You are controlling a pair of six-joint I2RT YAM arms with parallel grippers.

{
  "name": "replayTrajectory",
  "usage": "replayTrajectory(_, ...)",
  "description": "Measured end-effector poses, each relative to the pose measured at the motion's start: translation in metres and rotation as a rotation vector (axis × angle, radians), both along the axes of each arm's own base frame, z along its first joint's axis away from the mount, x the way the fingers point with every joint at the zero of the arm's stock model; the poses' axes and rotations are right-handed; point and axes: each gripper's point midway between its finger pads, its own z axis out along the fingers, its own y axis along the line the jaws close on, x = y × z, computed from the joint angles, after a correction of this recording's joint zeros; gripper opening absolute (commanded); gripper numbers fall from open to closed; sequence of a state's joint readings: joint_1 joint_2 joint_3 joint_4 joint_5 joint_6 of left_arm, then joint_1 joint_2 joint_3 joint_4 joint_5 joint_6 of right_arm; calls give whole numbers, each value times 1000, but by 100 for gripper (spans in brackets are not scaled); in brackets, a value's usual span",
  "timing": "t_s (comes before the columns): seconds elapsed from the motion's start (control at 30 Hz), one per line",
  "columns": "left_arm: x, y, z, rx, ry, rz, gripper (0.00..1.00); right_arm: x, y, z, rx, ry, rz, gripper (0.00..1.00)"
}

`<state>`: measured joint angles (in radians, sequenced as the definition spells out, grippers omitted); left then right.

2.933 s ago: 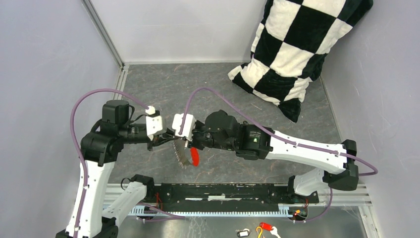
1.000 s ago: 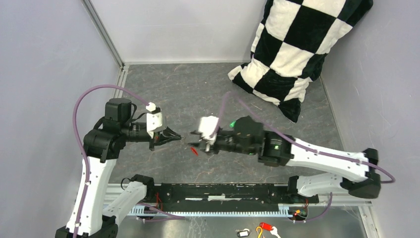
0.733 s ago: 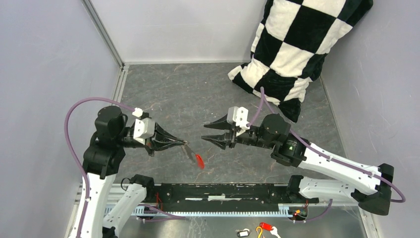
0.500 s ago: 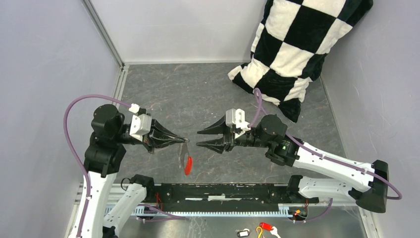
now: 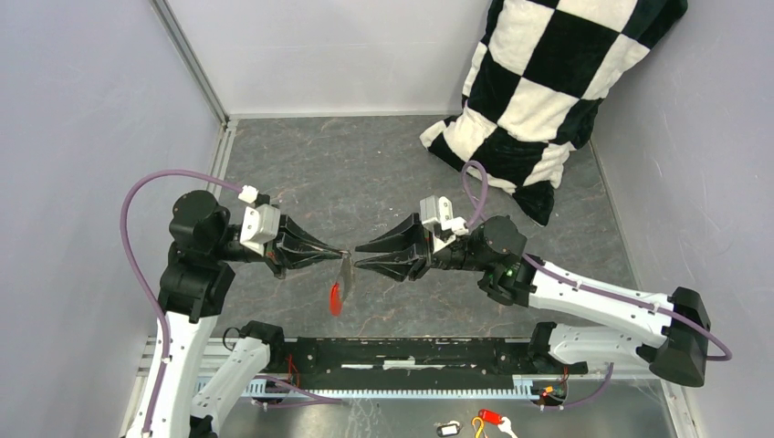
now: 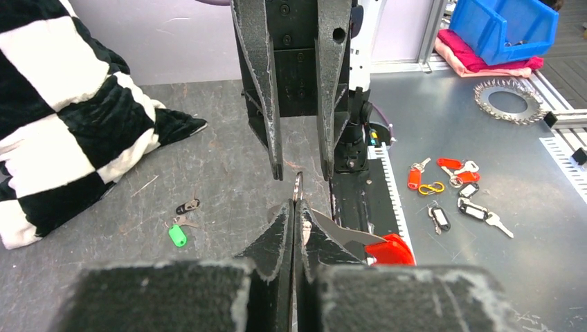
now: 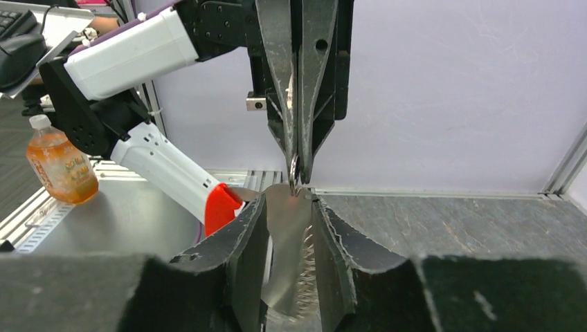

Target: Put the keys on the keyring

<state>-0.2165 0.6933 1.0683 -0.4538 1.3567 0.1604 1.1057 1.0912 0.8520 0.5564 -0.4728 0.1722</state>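
Observation:
My left gripper (image 5: 343,255) is shut on the thin wire keyring (image 6: 297,187), which pokes out between its tips. The red key (image 5: 335,298), a red plastic head on a long silvery blade, hangs from the ring below that gripper; it also shows in the left wrist view (image 6: 390,250) and the right wrist view (image 7: 221,205). My right gripper (image 5: 358,256) is open, its two fingertips facing the left tips from a short gap, one on each side of the ring and blade (image 7: 287,249). The green key (image 6: 177,236) and the dark metal key (image 6: 187,206) lie on the table.
A black-and-white checked pillow (image 5: 548,100) leans at the back right. The black rail (image 5: 411,351) runs along the near edge, with spare tags (image 5: 488,422) on the metal shelf below. Grey walls stand on the left, back and right. An orange bottle (image 7: 59,166) stands beyond the table.
My right gripper let go, opened and backed away, then came back close to the left tips. The red key now hangs from the left gripper alone and has swung leftward.

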Motion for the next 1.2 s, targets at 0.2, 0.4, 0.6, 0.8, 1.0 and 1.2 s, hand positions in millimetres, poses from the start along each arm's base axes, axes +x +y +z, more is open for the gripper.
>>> replayTrajectory(0.2, 0, 0, -1, 0, 11, 2, 2, 1, 4, 7, 40, 26, 11, 32)
replayTrajectory(0.4, 3, 0, -1, -3, 16, 19, 2, -1, 9, 3, 35, 51, 24, 26)
replayTrajectory(0.6, 4, 0, -1, -13, 16, 32, 2, 0, 12, -1, 24, 62, 23, 19)
replayTrajectory(0.8, 5, 0, -2, -17, 20, 45, 2, 5, 17, -10, -2, 86, -3, 5)
replayTrajectory(1.0, 4, 0, -7, -17, 25, 47, 2, 9, 17, -16, -22, 105, -25, 10)
replayTrajectory(1.2, 5, 0, -14, -14, 37, 50, 2, 10, 18, -17, -27, 129, -32, 19)
